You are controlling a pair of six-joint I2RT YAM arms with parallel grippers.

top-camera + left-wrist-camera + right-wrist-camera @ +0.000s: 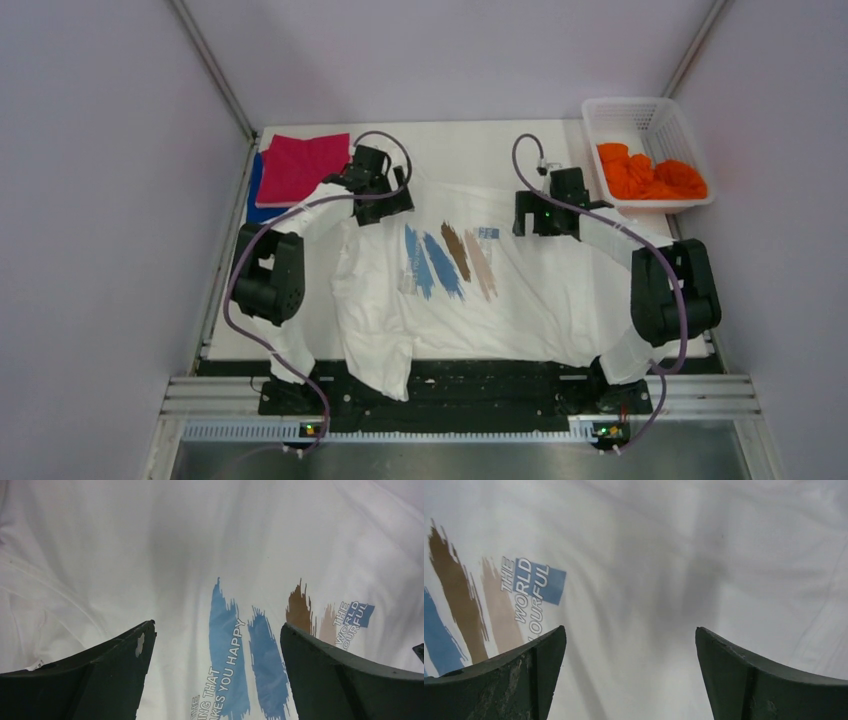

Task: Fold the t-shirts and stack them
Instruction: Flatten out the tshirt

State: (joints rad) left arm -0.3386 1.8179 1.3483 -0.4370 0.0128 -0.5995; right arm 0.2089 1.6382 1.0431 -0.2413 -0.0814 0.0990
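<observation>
Left pincer (217, 625) and right pincer (629, 628) gape above spread white t-shirt (540, 290).

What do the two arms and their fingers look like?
Both the left arm and the right arm have black joints, white link covers and a looping mauve cable. Small green lights glow at the bases. The fingers are dark, wedge-shaped and scuffed.
</observation>
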